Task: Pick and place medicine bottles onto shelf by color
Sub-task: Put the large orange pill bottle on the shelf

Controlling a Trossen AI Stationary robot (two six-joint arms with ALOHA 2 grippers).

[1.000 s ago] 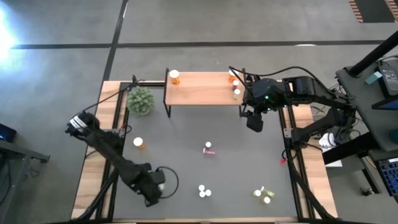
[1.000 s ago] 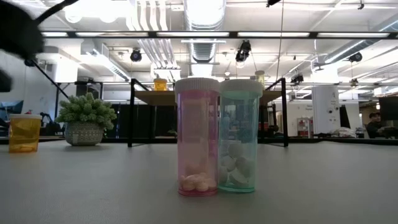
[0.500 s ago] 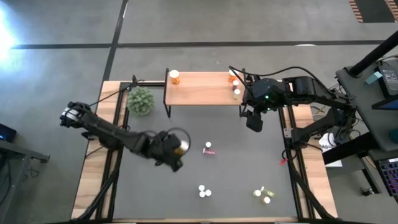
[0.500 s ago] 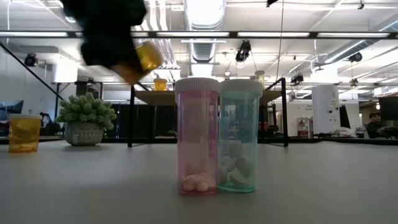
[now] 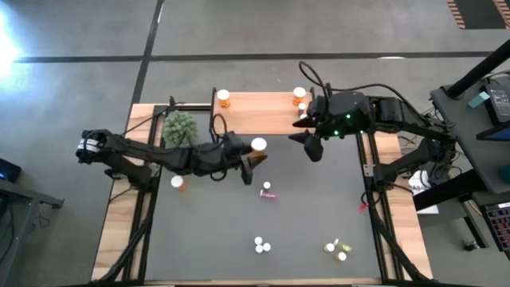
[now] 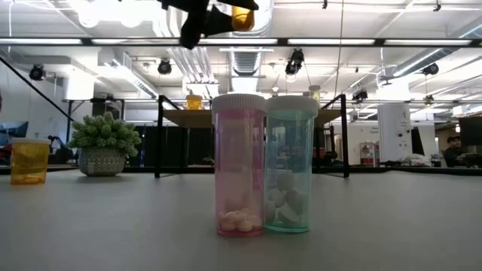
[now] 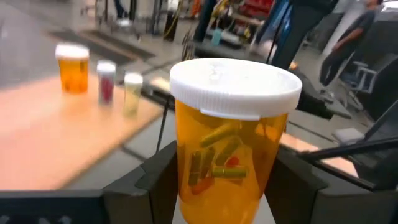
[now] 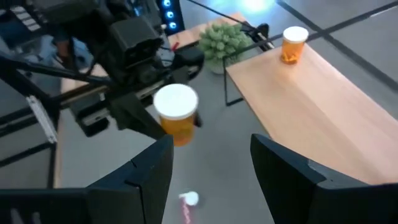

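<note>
My left gripper (image 5: 249, 156) is over the middle of the dark mat, just in front of the light-wood shelf (image 5: 259, 115), and is shut on an orange bottle with a white cap (image 5: 257, 146). It also shows in the right wrist view (image 8: 176, 116) and at the top of the low view (image 6: 242, 16). My right gripper (image 5: 307, 145) hangs open and empty off the shelf's right front corner. On the shelf stand an orange bottle at the left end (image 5: 224, 98), and an orange one (image 5: 300, 95) with two small ones (image 5: 303, 113) at the right end. My left gripper pinches the lower body of the orange bottle (image 7: 227, 171) between its two fingers (image 7: 158, 180), one on each side. The fingers come level from the table's left. The bottle stands upright with its cap up, lifted clear high above the mat.
On the mat stand an orange bottle (image 5: 178, 182), a pink one (image 5: 268, 190), three white-capped ones together and a yellow-green pair (image 5: 336, 250). A green spiky plant (image 5: 179, 128) stands left of the shelf. A pink (image 6: 239, 165) and a pale bottle (image 6: 290, 165) stand close before the low camera.
My left gripper has swung from the table's near left corner up and toward the far edge and the shelf, carrying the orange bottle, which was tilted midway and is upright now. My right gripper has shifted a little toward the table's left.
</note>
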